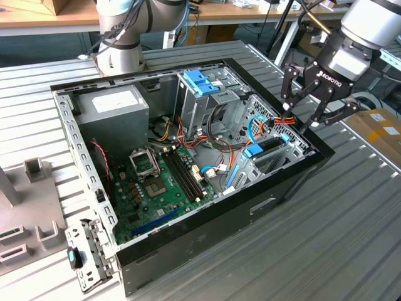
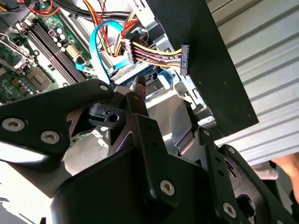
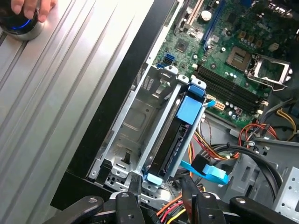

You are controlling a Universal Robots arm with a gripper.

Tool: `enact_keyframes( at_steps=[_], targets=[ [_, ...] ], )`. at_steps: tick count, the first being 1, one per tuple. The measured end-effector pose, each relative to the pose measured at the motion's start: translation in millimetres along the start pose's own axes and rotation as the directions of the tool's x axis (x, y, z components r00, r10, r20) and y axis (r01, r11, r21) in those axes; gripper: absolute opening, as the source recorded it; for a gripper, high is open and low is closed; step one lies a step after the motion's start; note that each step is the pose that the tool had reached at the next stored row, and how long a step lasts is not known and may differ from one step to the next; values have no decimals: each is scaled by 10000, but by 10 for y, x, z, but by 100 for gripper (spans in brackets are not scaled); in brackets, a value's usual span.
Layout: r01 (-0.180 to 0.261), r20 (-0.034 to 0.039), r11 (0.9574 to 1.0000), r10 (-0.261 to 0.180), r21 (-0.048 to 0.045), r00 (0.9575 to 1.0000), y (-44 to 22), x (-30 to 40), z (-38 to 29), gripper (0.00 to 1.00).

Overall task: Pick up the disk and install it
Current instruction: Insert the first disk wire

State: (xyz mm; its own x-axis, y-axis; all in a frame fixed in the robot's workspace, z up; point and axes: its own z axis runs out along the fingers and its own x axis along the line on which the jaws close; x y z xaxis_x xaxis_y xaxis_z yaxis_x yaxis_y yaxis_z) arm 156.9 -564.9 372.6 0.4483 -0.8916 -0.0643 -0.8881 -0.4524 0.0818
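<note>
The disk [image 3: 180,130], a dark drive in a bright blue carrier, stands on edge in the metal drive bay [image 3: 135,116] at the case's front corner. In the exterior view the disk [image 1: 262,149] lies low in that bay, on the exterior view's right. My gripper [image 1: 298,118] hangs beside it, part open, with coloured power wires between the fingers. In the first wrist view the gripper [image 3: 160,183] has one black fingertip on each side of the disk's near end, apart from it. A black finger [image 2: 140,109] reaches toward the bay in the second wrist view.
The open computer case [image 1: 207,219] lies on a ribbed metal table [image 1: 326,251]. A bundle of coloured power wires [image 2: 154,51] and a thin blue cable [image 2: 99,42] cross close to the bay. An upright cage with a light blue tab [image 1: 199,81] stands behind. A hand [image 3: 28,11] rests on a round device.
</note>
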Motion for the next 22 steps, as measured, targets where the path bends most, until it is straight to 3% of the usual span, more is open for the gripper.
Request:
enact_keyframes(
  at_steps=[3,6,11,12,15,22],
  targets=[
    [276,-28,9996,-276,-21,9996,-29,11,35,48],
    [738,-65,9973,-739,-54,9972,-101,33,49,48],
    [1401,-117,9901,-1403,-103,9900,-147,54,46,48],
    [1764,-143,9842,-1766,-131,9842,-153,58,48,48],
    [2337,-181,9721,-2341,-178,9721,-167,65,49,48],
    [3057,-226,9518,-3062,-241,9517,-204,77,49,48]
  ],
)
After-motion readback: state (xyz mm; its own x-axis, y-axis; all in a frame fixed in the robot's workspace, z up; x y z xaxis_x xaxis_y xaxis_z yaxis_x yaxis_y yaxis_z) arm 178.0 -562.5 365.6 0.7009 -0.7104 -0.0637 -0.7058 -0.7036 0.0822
